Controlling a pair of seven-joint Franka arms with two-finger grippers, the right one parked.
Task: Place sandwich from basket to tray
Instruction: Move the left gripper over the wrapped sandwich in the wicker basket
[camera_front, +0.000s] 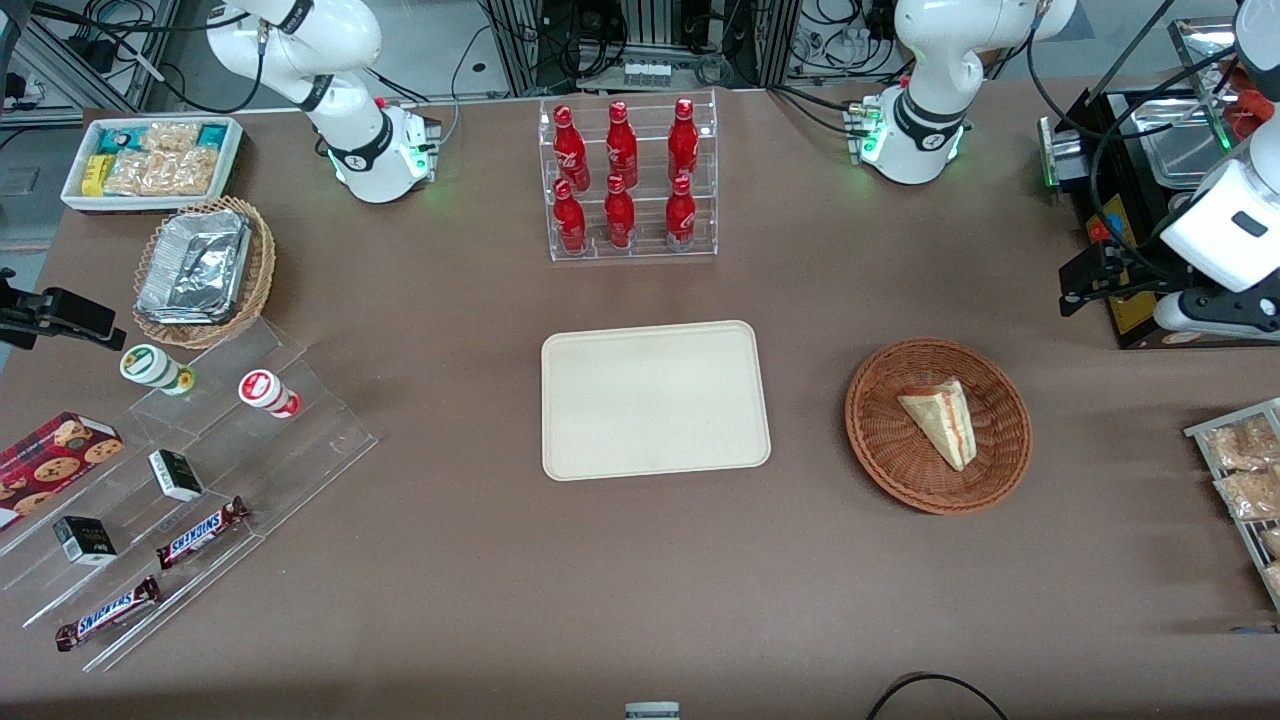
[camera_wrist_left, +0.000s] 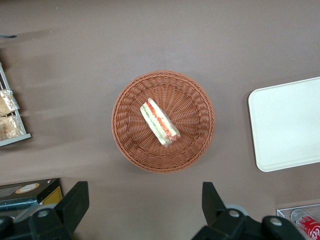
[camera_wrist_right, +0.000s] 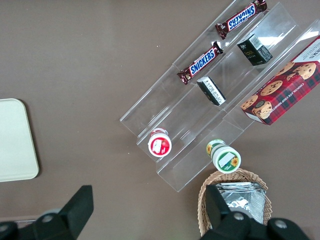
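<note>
The sandwich, a pale wedge with red and green filling stripes, lies in the reddish-brown wicker basket. The cream tray sits bare beside the basket, toward the parked arm's end of the table. My gripper hangs high above the table, farther from the front camera than the basket and toward the working arm's end. It is open, with nothing between its black fingers. In the left wrist view the basket lies a little ahead of the fingertips.
A clear rack of red bottles stands farther from the front camera than the tray. A wire rack of bagged snacks and a black appliance sit at the working arm's end. Clear stepped shelves with snacks lie toward the parked arm's end.
</note>
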